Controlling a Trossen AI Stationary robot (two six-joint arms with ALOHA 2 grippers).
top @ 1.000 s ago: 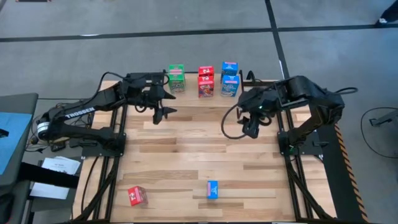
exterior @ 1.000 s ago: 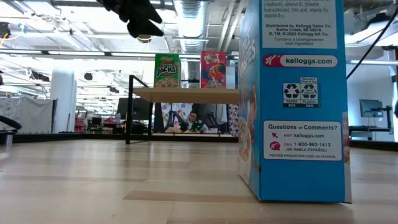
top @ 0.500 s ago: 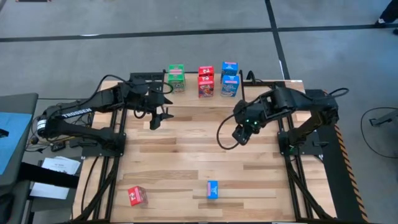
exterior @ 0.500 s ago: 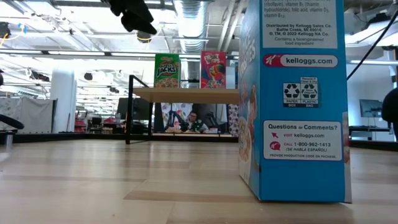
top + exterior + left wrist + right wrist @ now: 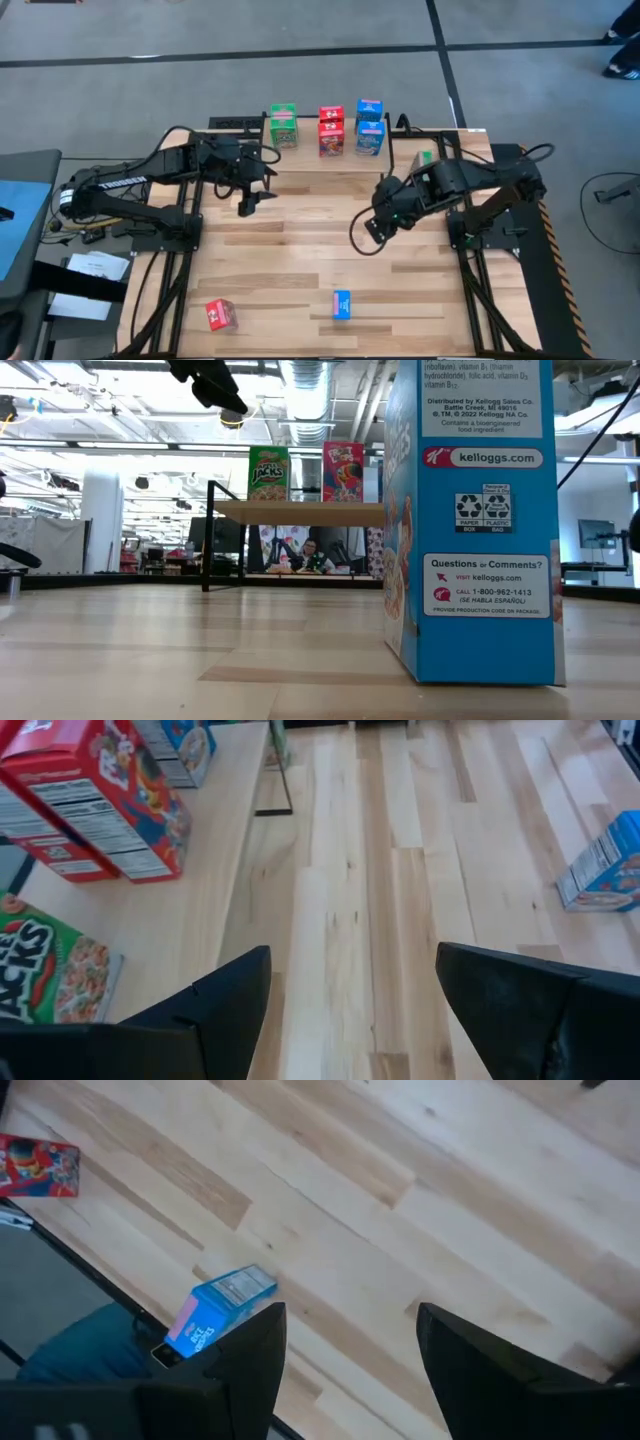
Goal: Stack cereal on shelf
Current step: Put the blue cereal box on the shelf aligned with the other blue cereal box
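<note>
Right pincer (image 5: 372,226) has slid off the shelf (image 5: 300,155) toward mid-tabletop (image 5: 300,250), spread and empty; the left pincer (image 5: 246,205) is also spread. Blue cereal box (image 5: 342,305) stands upright near the front edge, red box (image 5: 221,315) skewed well apart.

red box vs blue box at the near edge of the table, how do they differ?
Colour: the red cereal box against the blue cereal box.
Pose: the red box stands upright, narrow top up and skewed to the planks; the blue box also stands upright, showing only a narrow top.
Place: the red box sits nearer the left arm's side, the blue one near the middle.
Both are off the shelf, and neither gripper touches them.
</note>
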